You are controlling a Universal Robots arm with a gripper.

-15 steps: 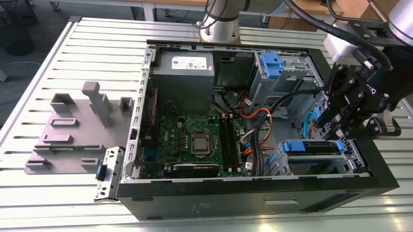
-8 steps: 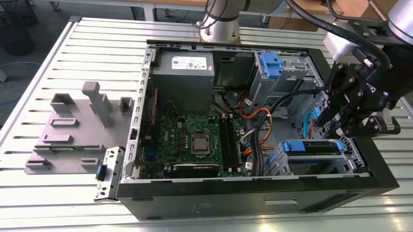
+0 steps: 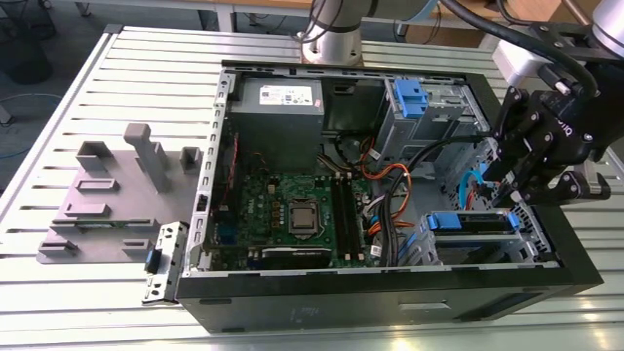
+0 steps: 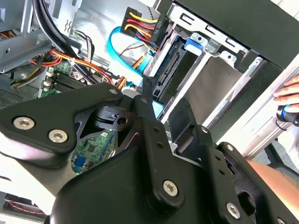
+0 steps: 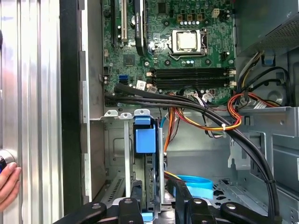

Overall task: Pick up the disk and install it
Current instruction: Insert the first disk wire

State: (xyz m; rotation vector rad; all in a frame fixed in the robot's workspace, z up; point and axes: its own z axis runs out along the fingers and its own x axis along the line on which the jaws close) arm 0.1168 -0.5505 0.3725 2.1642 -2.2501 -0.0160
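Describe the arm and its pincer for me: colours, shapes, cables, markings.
The arm is a silver-grey tube with rounded light-grey joints, and black cables run along its wrist end. The pincer is matte black, built of flat angular linkage plates joined by silver screws, with a small white marking on its side.

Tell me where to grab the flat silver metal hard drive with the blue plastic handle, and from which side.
The silver hard drive stands on edge in the grey metal cage, so only its narrow upper edge and blue handle are exposed. Probably pinch across that edge, coming down into the open black case.
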